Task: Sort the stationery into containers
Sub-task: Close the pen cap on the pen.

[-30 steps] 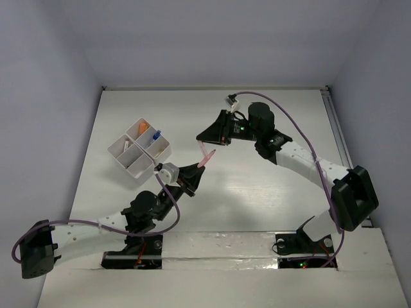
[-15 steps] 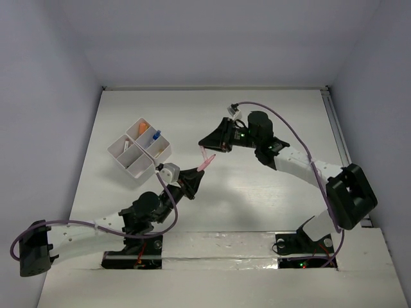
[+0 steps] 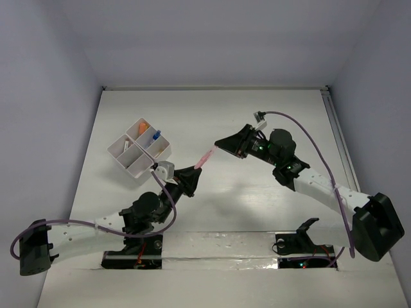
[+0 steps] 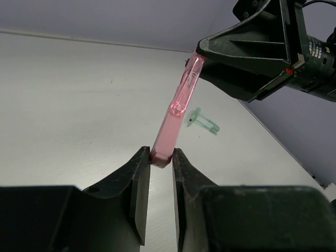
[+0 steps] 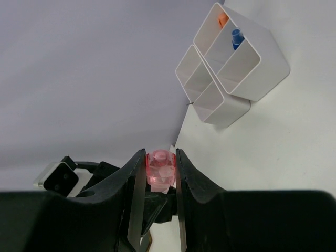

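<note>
The pink marker (image 3: pixel 205 157) is held slanted in the air above the table (image 3: pixel 167 109), to the right of the white tray (image 3: pixel 142 168) and apart from it. The left fingers (image 4: pixel 137 184) are clamped on its lower end and the right fingers (image 5: pixel 135 184) are closed on its upper end. An orange piece (image 3: pixel 145 125) and a blue piece (image 3: pixel 156 135) sit in the tray's far compartments.

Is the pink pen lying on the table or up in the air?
Up in the air. The pink pen is clamped low by the left pincer, high by the right pincer.
</note>
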`<state>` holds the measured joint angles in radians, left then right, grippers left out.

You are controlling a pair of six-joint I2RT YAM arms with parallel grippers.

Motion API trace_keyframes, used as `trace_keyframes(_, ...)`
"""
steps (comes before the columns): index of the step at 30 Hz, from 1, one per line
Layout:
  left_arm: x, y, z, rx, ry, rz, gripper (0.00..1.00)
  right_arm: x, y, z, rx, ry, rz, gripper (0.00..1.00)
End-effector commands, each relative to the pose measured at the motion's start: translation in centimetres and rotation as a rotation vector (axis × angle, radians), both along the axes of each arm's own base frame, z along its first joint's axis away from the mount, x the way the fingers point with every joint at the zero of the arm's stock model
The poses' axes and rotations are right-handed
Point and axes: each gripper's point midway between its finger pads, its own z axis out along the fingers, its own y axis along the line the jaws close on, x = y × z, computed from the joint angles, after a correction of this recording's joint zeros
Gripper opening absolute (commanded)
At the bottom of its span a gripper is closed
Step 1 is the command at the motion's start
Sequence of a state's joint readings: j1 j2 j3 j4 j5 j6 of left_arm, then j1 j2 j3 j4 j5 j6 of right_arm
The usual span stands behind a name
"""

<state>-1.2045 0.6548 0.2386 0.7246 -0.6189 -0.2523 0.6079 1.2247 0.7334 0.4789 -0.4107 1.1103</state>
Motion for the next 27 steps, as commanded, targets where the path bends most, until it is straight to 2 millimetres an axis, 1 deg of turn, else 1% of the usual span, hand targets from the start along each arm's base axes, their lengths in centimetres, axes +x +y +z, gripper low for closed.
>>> trace_keyframes(1, 0.5, 0.7, 5.4, -0.166, -0.054, 0.048, 0.0, -0.7, -0.8, -0.4, -0.022, -0.058, 0.003, 0.21)
trace_keyframes(5, 0.4, -0.3, 5.5, -0.135, -0.07, 0.017, 0.0, -1.3, -1.2, -1.4, -0.067, -0.057, 0.013, 0.22)
trace_keyframes(7, 0.3, -0.7, 5.6, -0.126, -0.077, 0.0, 0.0, -1.5, -1.2, -1.4, -0.073, -0.062, 0.023, 0.21)
trace_keyframes(10, 0.4, -0.9, 5.5, -0.118, -0.075, -0.001, 0.0, -1.7, -1.4, -1.4, -0.083, -0.068, 0.02, 0.2)
trace_keyframes(13, 0.3, -1.3, 5.8, -0.121, -0.085, -0.016, 0.0, -1.6, -1.4, -1.7, -0.102, -0.067, 0.019, 0.19)
trace_keyframes(16, 0.2, -1.8, 5.9, -0.119, -0.092, -0.035, 0.0, -1.6, -1.0, -2.2, -0.115, -0.054, 0.045, 0.18)
trace_keyframes(19, 0.0, -2.0, 6.0, -0.118, -0.1, -0.049, 0.0, -1.6, -0.6, -2.2, -0.109, -0.05, 0.064, 0.17)
trace_keyframes(23, -0.1, -2.3, 5.9, -0.109, -0.106, -0.061, 0.0, -1.4, -0.3, -3.0, -0.133, -0.033, 0.078, 0.17)
trace_keyframes(27, 0.1, -2.0, 6.1, -0.118, -0.106, -0.041, 0.0, -1.2, -0.3, -3.4, -0.14, -0.02, 0.076, 0.17)
